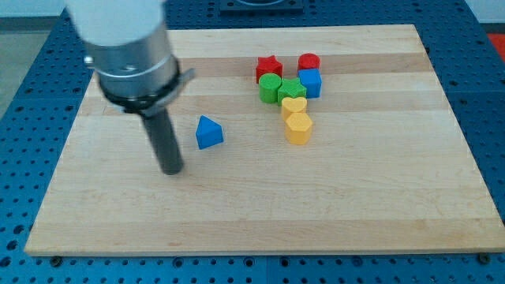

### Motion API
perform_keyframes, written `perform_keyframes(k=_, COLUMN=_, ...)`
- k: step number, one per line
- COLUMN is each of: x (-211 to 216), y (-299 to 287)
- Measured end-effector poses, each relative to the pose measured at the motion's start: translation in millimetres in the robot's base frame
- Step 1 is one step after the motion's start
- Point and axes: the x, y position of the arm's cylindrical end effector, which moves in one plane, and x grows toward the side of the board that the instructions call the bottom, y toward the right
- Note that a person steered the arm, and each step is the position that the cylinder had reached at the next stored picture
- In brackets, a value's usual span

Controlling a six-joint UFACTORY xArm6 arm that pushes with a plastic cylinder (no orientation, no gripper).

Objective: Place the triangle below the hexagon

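**Tip stands left of the blue triangle**

You see the pale wooden table (379,213) carrying eight small blocks. My tip (172,170) rests on the table just to the view's left of the blue triangular block (208,132), near it but not touching. This arm has no fingers, only the straight dark rod, so nothing is spread or pinched.

Well to the view's right sits a tight cluster. The red star block (269,67) and the red cylinder-like block (308,62) form its top row. Below them sit two green blocks (271,87), (291,90) and the blue cube (310,82). The yellow heart block (293,106) follows, with the yellow hexagonal block (298,128) touching its lower edge, lowest of the cluster.
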Motion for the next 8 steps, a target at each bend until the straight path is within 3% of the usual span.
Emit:
perform_keyframes(k=2, x=-62, y=-7)
perform_keyframes(k=8, x=-19, y=120)
